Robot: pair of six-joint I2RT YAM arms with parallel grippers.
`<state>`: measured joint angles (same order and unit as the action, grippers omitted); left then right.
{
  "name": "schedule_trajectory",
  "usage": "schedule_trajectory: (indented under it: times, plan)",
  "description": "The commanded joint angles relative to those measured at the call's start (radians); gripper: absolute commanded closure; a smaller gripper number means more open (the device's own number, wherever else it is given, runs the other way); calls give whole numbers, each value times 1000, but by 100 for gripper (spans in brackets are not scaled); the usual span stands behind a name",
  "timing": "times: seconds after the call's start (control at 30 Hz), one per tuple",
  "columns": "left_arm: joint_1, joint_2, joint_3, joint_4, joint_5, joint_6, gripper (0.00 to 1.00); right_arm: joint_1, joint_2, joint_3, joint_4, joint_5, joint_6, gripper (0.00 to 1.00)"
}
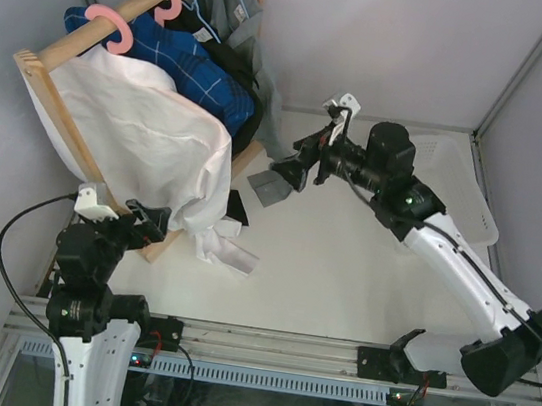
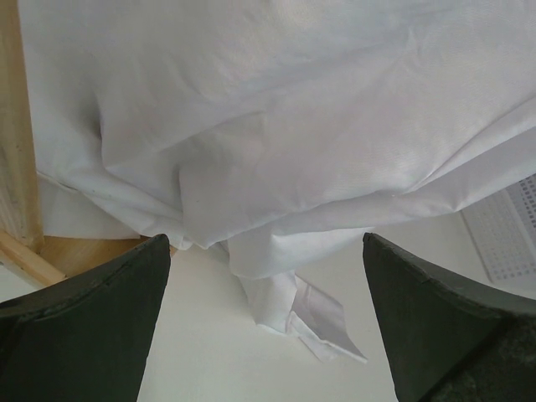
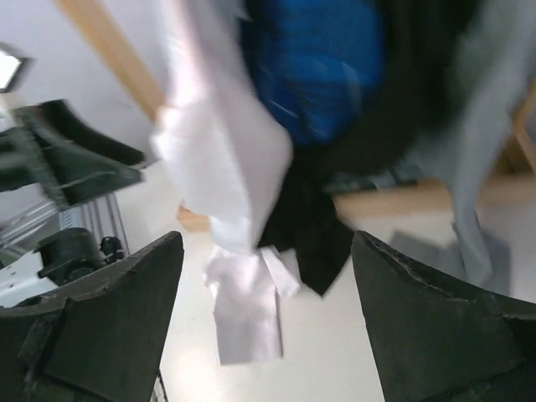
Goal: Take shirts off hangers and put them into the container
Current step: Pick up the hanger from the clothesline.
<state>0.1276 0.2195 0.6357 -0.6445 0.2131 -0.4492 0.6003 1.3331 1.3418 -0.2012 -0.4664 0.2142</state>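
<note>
The left gripper (image 1: 151,218) sits at the near foot of the wooden rack (image 1: 59,113), its jaws spread wide and holding nothing. The hem of the white shirt (image 2: 276,142) is just ahead of the gripper. On the rack's rail, two pink hangers (image 1: 111,25) hook over the bar. The white shirt hangs nearest, then the blue plaid shirt (image 1: 197,66), the black shirt (image 1: 249,94) and the grey shirt (image 1: 238,19) behind it. To the right of the rack, the right gripper (image 1: 294,166) faces the clothes with its jaws released and empty. The container (image 1: 462,174) lies farther right of the rack, well apart from the shirts.
</note>
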Motion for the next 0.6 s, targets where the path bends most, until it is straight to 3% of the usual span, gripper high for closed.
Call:
schedule_trajectory:
  times: [0.0,0.1,0.43,0.57]
  plan:
    - [9,-19,-4,42,-28,11,0,105,-40,2,246,6,-166,17]
    - [10,-24,-4,42,-28,10,0,141,28,120,239,-10,-169,15]
    - [12,-31,-4,38,-36,8,0,236,512,927,-287,-77,-182,25]
    - [20,-34,-4,40,-38,6,0,274,600,1048,-356,-96,-221,25]
